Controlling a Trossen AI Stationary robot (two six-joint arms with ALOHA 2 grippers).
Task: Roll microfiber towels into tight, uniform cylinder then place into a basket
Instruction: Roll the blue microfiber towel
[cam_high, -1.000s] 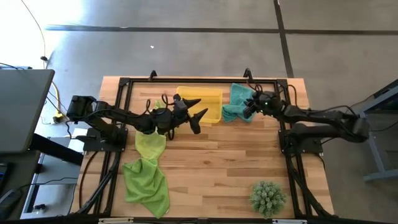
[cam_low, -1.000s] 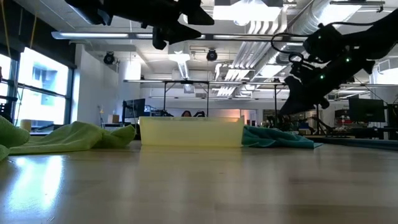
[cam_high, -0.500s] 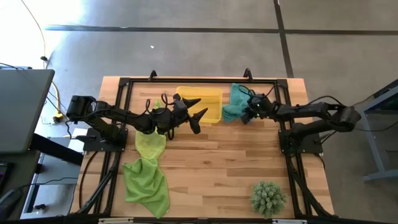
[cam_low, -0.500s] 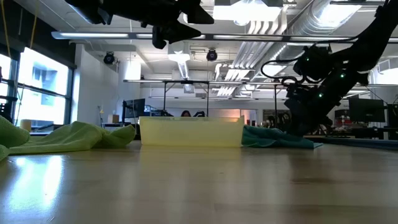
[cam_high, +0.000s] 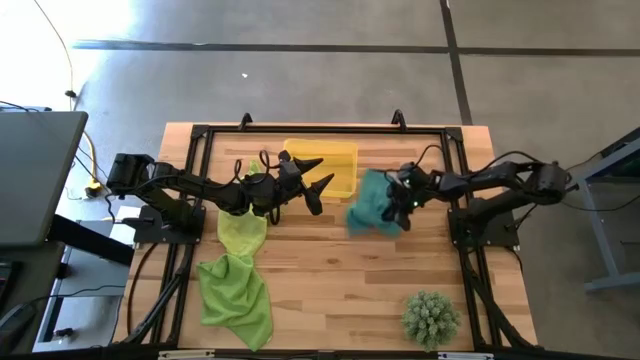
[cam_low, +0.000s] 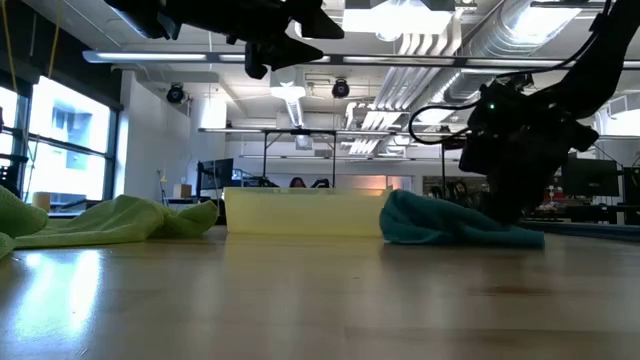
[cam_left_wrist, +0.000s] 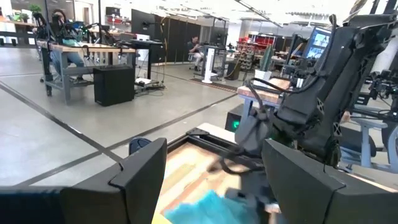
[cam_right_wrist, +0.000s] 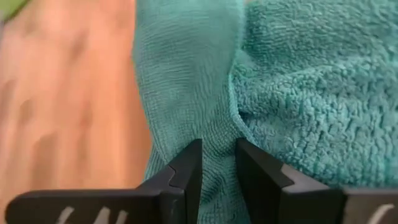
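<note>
Pinching teal towel (cam_right_wrist: 205, 93): right claw (cam_right_wrist: 217, 163).

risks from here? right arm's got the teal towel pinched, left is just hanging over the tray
1. The right gripper pinches only a thin fold of the teal towel, so it may slip out mid-drag.
2. The towel is bunched, not flat; rolling from this shape would likely give a loose, uneven cylinder.
3. The left gripper hangs open beside the yellow basket, near the towel's path, so the arms may crowd each other.
</note>
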